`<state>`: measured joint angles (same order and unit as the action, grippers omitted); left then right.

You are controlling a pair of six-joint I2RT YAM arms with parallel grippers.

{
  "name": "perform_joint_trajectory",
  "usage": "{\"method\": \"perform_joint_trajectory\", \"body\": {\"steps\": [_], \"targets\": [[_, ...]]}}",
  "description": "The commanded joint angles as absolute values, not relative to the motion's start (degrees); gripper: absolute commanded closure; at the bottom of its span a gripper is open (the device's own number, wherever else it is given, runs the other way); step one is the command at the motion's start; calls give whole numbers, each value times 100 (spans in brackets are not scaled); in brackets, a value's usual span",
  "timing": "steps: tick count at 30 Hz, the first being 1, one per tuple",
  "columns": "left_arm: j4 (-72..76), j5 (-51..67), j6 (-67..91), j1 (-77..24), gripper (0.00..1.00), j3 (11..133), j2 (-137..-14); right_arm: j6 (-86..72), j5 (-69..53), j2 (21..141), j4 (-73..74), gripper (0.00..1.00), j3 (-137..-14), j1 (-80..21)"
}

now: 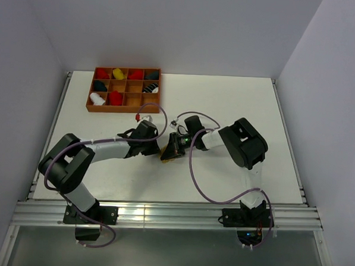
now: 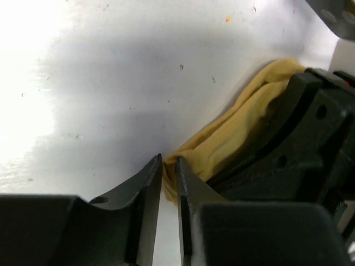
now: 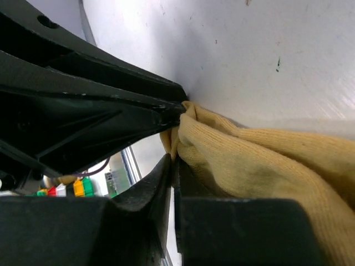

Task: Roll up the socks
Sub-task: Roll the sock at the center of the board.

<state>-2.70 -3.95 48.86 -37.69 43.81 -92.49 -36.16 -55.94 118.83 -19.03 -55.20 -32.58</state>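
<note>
Tips of the left gripper (image 2: 170,166) stand narrow, with a corner of the tan-yellow sock (image 2: 233,133) pinched between them. The right gripper (image 3: 175,158) is nearly closed on a fold from the opposite side. One such sock lies mid-table (image 1: 239,100). The tray (image 1: 122,110), upper left, holds eight bundles (image 1: 115,97): three red, two dark, one yellow, one white, one striped.

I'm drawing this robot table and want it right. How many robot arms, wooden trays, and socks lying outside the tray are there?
Black robot arms: 2
Brown wooden compartment tray: 1
Loose tan-yellow fabric sock: 1
Total: 4
</note>
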Motion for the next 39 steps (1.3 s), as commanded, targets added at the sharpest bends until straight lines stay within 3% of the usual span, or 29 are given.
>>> {"method": "perform_joint_trajectory", "body": {"steps": [1, 4, 8, 12, 20, 32, 38, 39], "targets": [[-1168, -843, 4649, -3911, 78, 4350, -9685, -3270, -5116, 11559, -1460, 89, -5599, -3261], [-1230, -896, 4676, -4069, 81, 4412, -9782, -3051, -4721, 11260, -1135, 80, -5651, -3331], [-1257, -931, 4685, -4148, 87, 4438, -9774, -2813, -4255, 11004, -827, 77, -5721, -3480], [-1248, -958, 4711, -4157, 88, 4447, -9747, -2733, -4193, 10829, -931, 64, -5608, -3568], [-1222, -905, 4746, -4148, 92, 4465, -9791, -2277, -3272, 10371, -1152, 58, -5247, -3867], [-1090, -668, 4974, -4140, 92, 4421, -9651, -1802, -1856, 10731, -45, 58, -5914, -4605], [-888, -581, 5212, -4078, 92, 4237, -9308, -1854, -687, 11039, 605, 66, -6240, -4904], [-862, -545, 5273, -4069, 92, 4193, -9255, -1872, -590, 11126, 650, 73, -6258, -4948]]}}
